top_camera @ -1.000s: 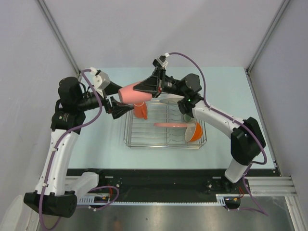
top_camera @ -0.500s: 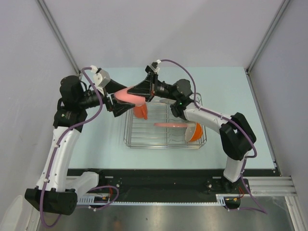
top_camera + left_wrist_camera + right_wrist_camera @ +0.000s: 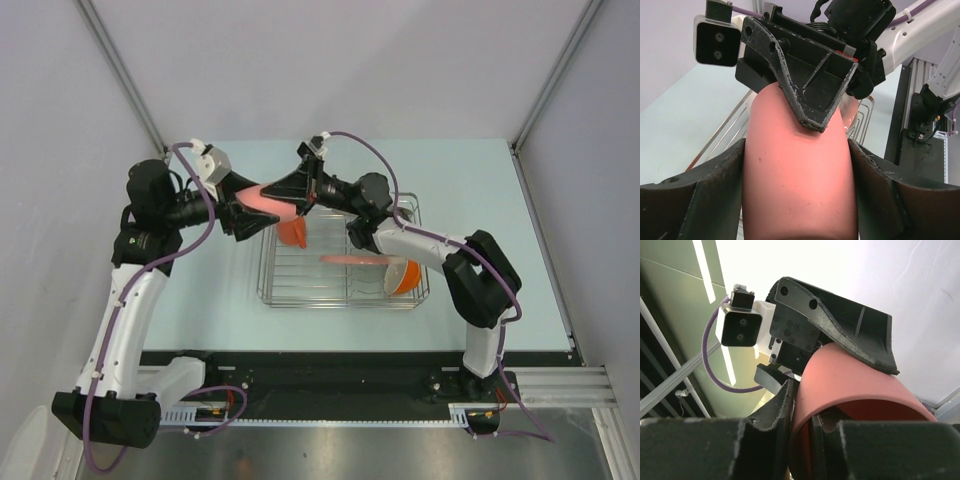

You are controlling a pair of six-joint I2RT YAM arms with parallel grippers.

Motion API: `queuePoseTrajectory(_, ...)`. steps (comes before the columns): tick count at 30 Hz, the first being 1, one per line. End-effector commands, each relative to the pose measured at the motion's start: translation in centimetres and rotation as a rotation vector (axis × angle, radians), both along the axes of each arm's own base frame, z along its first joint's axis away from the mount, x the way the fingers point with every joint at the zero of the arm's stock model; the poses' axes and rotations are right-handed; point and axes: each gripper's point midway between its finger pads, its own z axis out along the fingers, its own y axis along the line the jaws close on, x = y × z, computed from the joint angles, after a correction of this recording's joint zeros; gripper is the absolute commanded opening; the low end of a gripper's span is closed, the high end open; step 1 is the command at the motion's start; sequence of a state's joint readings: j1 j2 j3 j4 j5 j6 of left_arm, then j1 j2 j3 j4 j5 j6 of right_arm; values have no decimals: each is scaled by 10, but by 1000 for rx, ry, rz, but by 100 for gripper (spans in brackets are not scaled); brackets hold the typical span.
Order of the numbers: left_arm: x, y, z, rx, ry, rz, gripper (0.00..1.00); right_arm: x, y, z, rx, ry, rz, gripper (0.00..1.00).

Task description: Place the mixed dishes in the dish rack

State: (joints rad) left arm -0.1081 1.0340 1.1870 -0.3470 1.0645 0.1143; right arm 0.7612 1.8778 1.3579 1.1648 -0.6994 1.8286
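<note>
The salmon-pink handleless cup hangs on its side in the air over the far-left corner of the dish rack. My right gripper is shut on its rim, one finger inside and one outside. My left gripper is closed on the cup's body, its fingers pressed on both sides of the cup. In the rack are the orange handled mug, the salmon-pink plate and the orange bowl. The white plate and the grey-green bowl are not seen.
The rack's wire rim shows below the cup in the left wrist view. Pale green table lies left of the rack, and grey walls stand on three sides. The right arm's forearm crosses over the rack's far right.
My right gripper has carried the cup to the left. My left gripper has closed around the cup's body.
</note>
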Motion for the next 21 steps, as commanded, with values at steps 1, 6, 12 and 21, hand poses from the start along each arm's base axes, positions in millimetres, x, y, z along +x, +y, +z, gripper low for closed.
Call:
queuePoseTrajectory(1,0,4,7,35,-7,16,10,-2,-15,22,40,-109,-28,31)
queuePoseTrajectory(6,12,15,8,112,39,90,0,53,-53,-6,-170,-171,-143,99)
queuePoseTrajectory(12,14,20,3,161,91,112,0,96,-113,-25,-409,-215,-378,100)
queuePoseTrajectory(21,11,9,-81,438,321,89,0,102,-239,38,-565,-381,-897,100)
